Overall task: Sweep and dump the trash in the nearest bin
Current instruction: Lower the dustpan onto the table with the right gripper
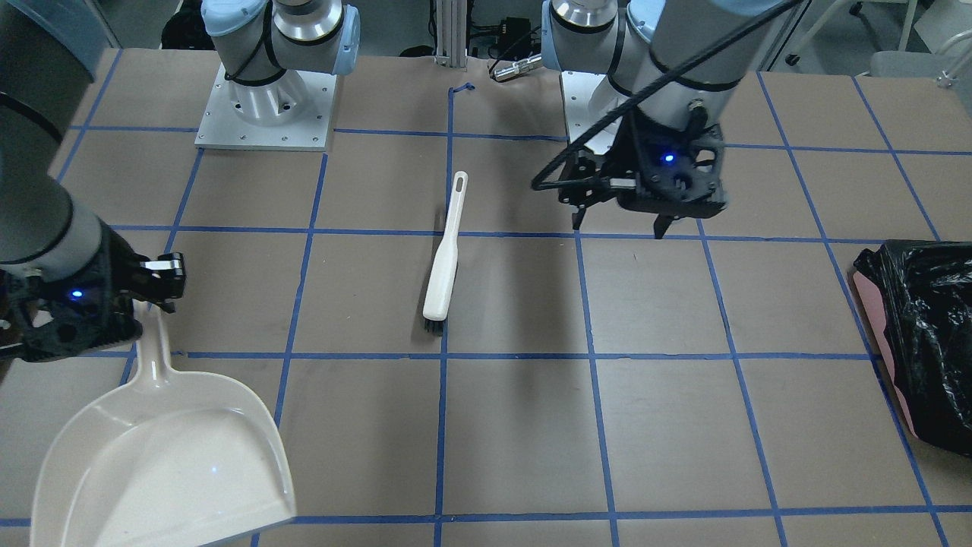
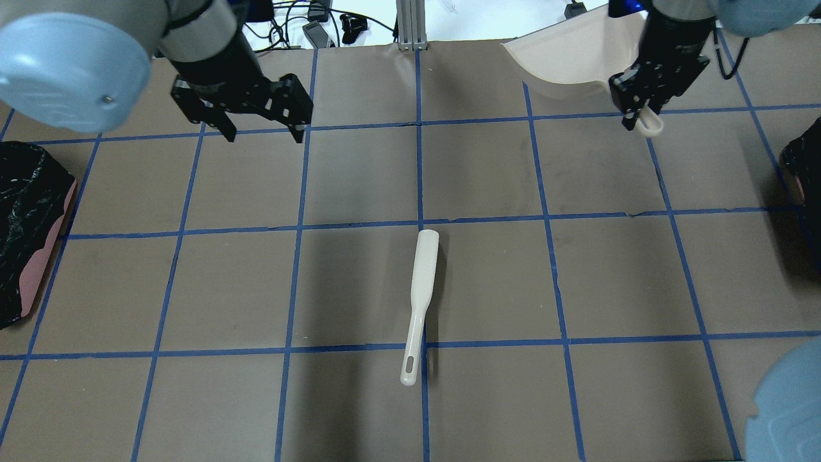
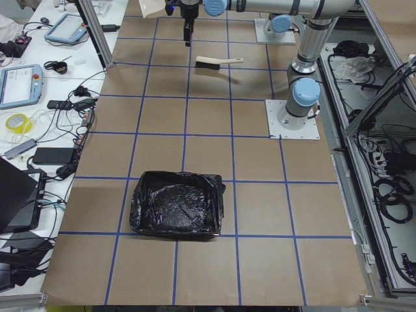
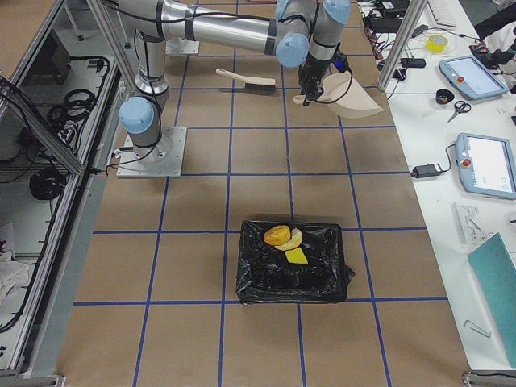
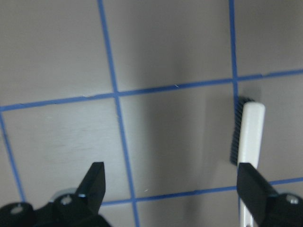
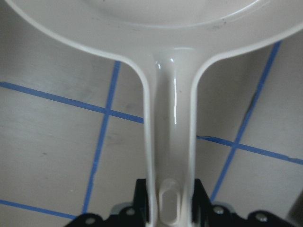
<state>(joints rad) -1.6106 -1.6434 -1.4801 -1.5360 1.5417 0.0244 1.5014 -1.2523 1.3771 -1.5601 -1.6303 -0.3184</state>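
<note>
The trash lies inside the black bin on my right side: an orange-brown ball, a curved bread piece and a yellow wedge. Overhead, only a corner of this bin shows. My right gripper is shut on the handle of the white dustpan, which is empty. My left gripper is open and empty above the table. The white brush lies flat mid-table, apart from both grippers.
A pink bin lined with a crinkly black bag stands on my left side. Blue tape lines grid the brown table. The arm bases stand at the robot's edge.
</note>
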